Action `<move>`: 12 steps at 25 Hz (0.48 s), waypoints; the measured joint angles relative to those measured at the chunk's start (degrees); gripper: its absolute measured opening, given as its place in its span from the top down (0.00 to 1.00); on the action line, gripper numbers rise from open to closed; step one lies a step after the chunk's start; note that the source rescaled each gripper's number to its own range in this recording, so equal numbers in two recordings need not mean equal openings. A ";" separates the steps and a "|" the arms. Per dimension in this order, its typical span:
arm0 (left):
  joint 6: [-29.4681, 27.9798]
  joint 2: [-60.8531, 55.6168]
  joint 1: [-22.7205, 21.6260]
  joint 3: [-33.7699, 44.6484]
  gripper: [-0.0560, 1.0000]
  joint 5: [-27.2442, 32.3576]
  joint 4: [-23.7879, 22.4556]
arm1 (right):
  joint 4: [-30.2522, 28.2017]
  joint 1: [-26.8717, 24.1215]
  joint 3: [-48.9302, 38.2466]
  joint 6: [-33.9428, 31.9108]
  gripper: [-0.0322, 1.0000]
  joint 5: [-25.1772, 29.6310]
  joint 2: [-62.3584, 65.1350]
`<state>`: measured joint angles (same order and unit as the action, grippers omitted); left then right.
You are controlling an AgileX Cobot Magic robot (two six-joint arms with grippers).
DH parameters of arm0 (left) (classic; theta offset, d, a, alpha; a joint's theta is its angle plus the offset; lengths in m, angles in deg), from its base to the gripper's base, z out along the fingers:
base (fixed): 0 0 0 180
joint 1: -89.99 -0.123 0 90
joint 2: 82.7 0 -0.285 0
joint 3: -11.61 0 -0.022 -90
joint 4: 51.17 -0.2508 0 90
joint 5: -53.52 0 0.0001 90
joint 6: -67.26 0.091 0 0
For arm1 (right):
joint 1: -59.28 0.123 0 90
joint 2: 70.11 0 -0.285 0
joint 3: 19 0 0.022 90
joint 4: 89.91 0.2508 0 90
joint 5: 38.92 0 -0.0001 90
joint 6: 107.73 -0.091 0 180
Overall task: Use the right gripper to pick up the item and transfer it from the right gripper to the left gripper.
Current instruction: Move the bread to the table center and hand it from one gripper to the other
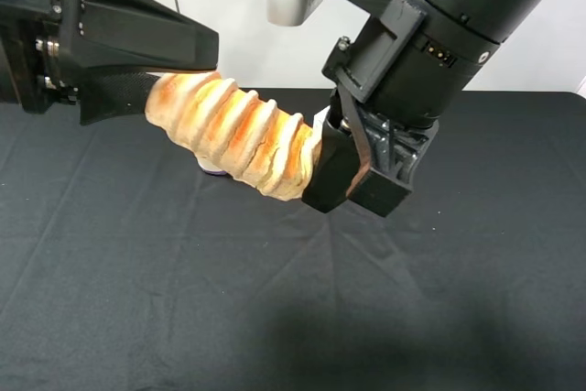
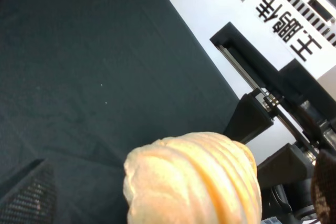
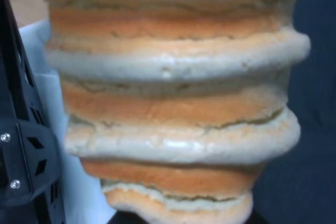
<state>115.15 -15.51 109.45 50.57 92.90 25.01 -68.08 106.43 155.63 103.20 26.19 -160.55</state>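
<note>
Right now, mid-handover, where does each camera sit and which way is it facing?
Exterior high: mounted high off the arms, looking down at the black table; left tool and right tool at either end of the loaf.
Left wrist: on the left arm, facing along its tool at the loaf's end; both own fingers show.
Right wrist: on the right arm, close against the loaf's ridges; a black part of its tool shows.
Shared: all three show the loaf.

**Orange Bands on Pale Tan, Set Against Black**

The item (image 1: pixel 243 139) is pale tan along its ridges, with orange-brown stripes in the grooves between. The left gripper (image 1: pixel 179 75) and right gripper (image 1: pixel 337 176) are black. The tablecloth (image 1: pixel 183 299) is plain black, the wall (image 1: pixel 238 6) white. A white label (image 2: pixel 289 24) bears black characters.
</note>
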 joint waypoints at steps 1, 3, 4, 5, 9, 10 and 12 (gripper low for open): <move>0.00 0.00 0.00 0.00 0.04 0.00 0.00 | 0.00 0.00 0.00 0.05 0.96 -0.41 0.00; -0.05 0.00 0.00 0.00 0.04 0.00 0.00 | 0.04 0.00 0.00 0.19 0.96 -1.24 0.00; -0.44 0.00 0.00 0.00 0.04 0.00 0.00 | 0.04 0.00 0.00 0.19 0.96 -1.76 0.00; -0.66 0.00 0.00 0.05 0.04 0.00 0.06 | 0.04 0.00 0.00 0.19 0.96 -2.12 0.00; -0.95 0.00 0.00 1.17 0.04 0.63 0.51 | 0.04 0.00 0.00 0.23 0.96 -2.39 0.00; -1.02 0.00 0.00 1.50 0.04 1.03 0.47 | 0.04 0.00 0.00 0.23 0.96 -2.55 0.00; -1.02 0.00 0.00 1.95 0.04 1.55 0.47 | 0.11 0.00 0.00 0.23 0.96 -2.98 0.00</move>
<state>114.12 -15.51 109.45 52.52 94.44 25.49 -67.97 106.43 155.63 103.43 23.21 -160.55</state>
